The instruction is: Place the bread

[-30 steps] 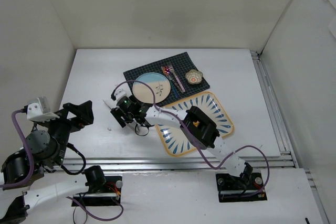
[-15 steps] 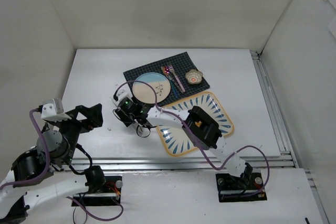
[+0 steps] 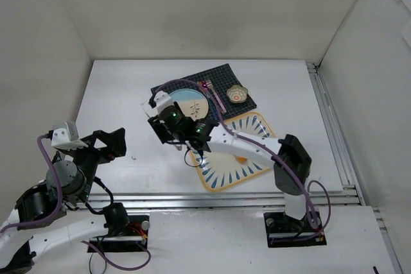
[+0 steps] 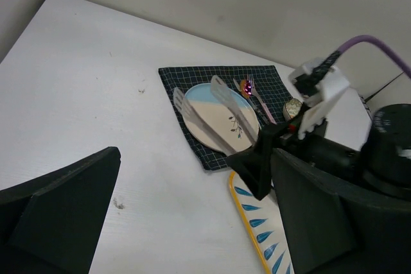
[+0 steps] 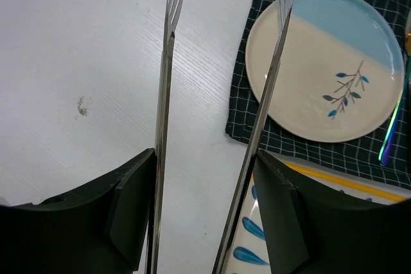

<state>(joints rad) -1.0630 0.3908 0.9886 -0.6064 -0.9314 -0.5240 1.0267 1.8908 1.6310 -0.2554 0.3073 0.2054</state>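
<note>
Right gripper (image 5: pixel 204 158) clenched on long steel tongs (image 5: pixel 166 62), blades empty beside round blue-and-cream plate (image 5: pixel 321 62). Small golden-brown bread roll (image 3: pixel 239 158), apparently, on yellow-rimmed patterned tray (image 3: pixel 258 126), 4 o'clock of that gripper, under its forearm; axis hidden. Left gripper (image 4: pixel 186 171) released, farther.

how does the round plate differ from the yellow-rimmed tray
The round plate is smaller, cream and pale blue with a leaf sprig; the yellow-rimmed tray is larger, with blue petal marks. The plate lies on the checked mat; the tray sits beside it on the table. Both lie flat.
</note>
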